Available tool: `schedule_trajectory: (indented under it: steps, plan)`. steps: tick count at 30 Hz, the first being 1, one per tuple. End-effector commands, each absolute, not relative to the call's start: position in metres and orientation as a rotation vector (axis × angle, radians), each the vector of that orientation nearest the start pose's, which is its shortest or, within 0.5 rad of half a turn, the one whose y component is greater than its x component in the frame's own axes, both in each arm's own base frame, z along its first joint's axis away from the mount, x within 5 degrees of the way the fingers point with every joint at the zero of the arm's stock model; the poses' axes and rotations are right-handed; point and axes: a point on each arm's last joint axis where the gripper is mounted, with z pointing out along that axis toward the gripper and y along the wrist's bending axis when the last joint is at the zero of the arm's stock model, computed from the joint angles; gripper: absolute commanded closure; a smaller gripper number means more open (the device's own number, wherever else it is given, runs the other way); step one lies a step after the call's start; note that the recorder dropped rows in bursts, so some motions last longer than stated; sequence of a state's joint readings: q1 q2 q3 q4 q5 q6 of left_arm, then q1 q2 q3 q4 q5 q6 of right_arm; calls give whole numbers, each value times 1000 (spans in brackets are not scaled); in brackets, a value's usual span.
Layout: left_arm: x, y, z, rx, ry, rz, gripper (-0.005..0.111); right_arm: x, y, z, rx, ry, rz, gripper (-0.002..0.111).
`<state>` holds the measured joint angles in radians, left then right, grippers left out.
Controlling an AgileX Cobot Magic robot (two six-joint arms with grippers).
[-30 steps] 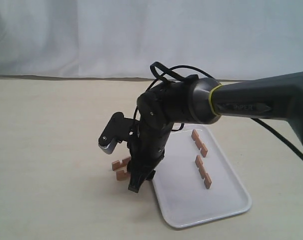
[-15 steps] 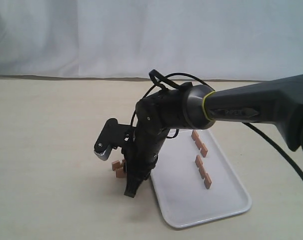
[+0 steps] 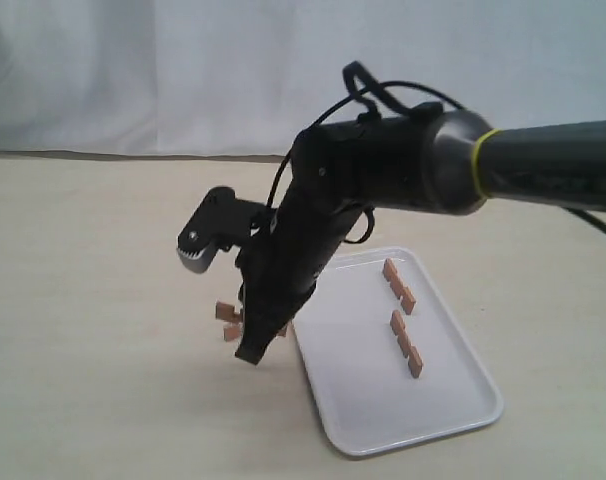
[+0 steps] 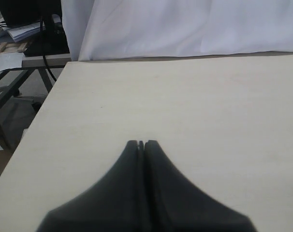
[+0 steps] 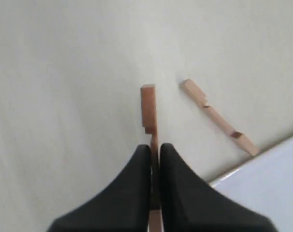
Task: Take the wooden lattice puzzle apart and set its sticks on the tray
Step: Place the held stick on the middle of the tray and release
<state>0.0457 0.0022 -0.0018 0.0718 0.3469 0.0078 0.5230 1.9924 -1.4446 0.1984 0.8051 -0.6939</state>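
Observation:
No interlocked lattice shows; only single reddish-brown sticks. My right gripper [image 5: 154,147] is shut on one notched stick [image 5: 148,108], which points out past the fingertips above the table. A second stick [image 5: 218,117] lies loose on the table close to the white tray's corner [image 5: 277,179]. In the exterior view the right gripper [image 3: 251,352] reaches across to just left of the tray [image 3: 383,440], with stick ends [image 3: 228,312] showing beside its fingers. Two more sticks [image 3: 399,285] [image 3: 406,343] lie on the tray. My left gripper [image 4: 141,144] is shut and empty over bare table.
A white cloth [image 3: 283,70] hangs behind the table. The table's side edge [image 4: 37,121] appears in the left wrist view, with cluttered furniture [image 4: 16,38] beyond it. A black cable [image 3: 383,95] loops over the right arm.
My right arm has swung left and risen a little, its gripper now shut. The held stick's end has shifted left and up with it.

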Motion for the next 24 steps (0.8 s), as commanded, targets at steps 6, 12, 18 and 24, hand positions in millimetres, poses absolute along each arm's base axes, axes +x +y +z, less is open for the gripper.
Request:
schedule_trajectory:
  steps: [6, 12, 18, 24]
  plan:
    - [54, 4, 183, 8, 1814, 102, 107, 390, 126, 186, -783, 2606, 146, 104]
    - [54, 4, 183, 8, 1814, 102, 107, 398, 104, 157, -606, 2662, 130, 104]
    - [54, 4, 183, 8, 1814, 102, 107, 403, 100, 142, -501, 2692, 92, 104]
    - [54, 4, 183, 8, 1814, 102, 107, 405, 101, 143, -427, 2686, 107, 103]
